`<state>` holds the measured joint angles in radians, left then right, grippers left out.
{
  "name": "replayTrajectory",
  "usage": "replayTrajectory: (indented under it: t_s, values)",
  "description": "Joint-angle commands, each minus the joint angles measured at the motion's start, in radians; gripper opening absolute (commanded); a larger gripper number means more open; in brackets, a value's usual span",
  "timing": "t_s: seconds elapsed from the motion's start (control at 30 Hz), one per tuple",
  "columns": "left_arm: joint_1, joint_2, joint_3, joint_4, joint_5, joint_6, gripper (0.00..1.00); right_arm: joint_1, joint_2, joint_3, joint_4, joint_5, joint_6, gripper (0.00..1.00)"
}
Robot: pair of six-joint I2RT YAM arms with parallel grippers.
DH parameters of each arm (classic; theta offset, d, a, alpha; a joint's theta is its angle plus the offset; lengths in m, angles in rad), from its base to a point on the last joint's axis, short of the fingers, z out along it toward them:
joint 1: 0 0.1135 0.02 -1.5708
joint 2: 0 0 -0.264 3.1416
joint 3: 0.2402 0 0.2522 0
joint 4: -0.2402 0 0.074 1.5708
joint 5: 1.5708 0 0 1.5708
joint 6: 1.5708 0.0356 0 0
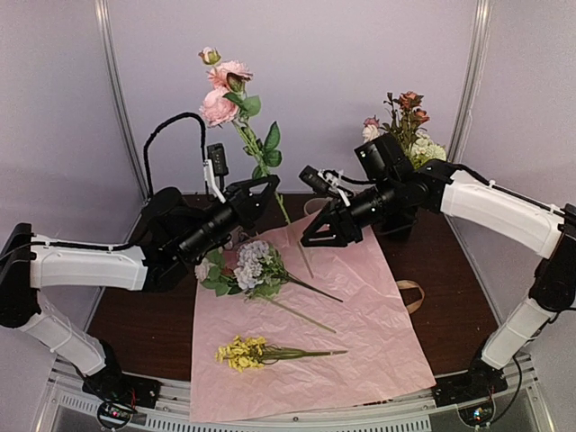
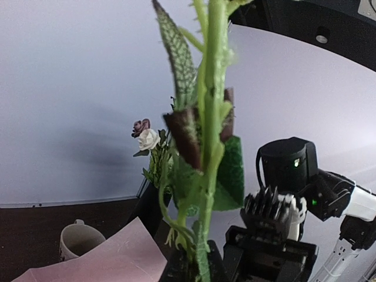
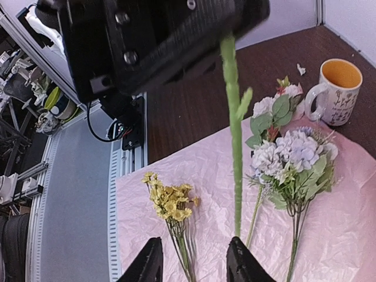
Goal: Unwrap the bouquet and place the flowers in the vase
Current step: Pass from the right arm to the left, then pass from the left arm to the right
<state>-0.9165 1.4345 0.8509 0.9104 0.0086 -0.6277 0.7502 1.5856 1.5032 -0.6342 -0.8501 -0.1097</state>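
Note:
My left gripper (image 1: 267, 187) is shut on the green stem (image 2: 207, 176) of a tall pink rose spray (image 1: 220, 85), held upright above the table. The stem's lower end (image 3: 236, 176) hangs free, its tip near my right gripper (image 3: 197, 264), which stands open and holds nothing. On the spread pink paper (image 1: 306, 333) lie a blue-lilac and white bunch (image 1: 252, 265) and a yellow cluster (image 1: 243, 353). The black vase (image 2: 150, 208) at the back holds several flowers (image 1: 409, 126) and is mostly hidden behind the right arm in the top view.
A mug with an orange inside (image 3: 338, 88) stands on the dark table beyond the paper's edge. A beige ribbon (image 1: 411, 295) lies to the right of the paper. Both arms meet over the middle of the table.

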Motion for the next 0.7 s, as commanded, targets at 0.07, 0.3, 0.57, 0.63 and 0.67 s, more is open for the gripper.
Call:
replayTrajectory:
  t_s: [0.07, 0.3, 0.57, 0.63, 0.67]
  values:
    - [0.005, 0.03, 0.049, -0.131, 0.077, 0.049, 0.0, -0.068, -0.039, 0.18, -0.045, -0.012, -0.024, 0.41]
    - [-0.002, 0.086, 0.126, -0.211, 0.191, 0.058, 0.0, -0.067, 0.032, 0.337, 0.02, -0.004, 0.081, 0.41]
    - [-0.008, 0.12, 0.193, -0.276, 0.234, 0.057, 0.0, -0.05, 0.095, 0.393, 0.007, -0.01, 0.099, 0.41]
    - [-0.01, 0.126, 0.203, -0.277, 0.244, 0.058, 0.0, -0.046, 0.102, 0.392, 0.007, 0.001, 0.102, 0.4]
    - [-0.01, 0.129, 0.206, -0.277, 0.249, 0.058, 0.0, -0.046, 0.105, 0.391, 0.007, 0.008, 0.102, 0.39]
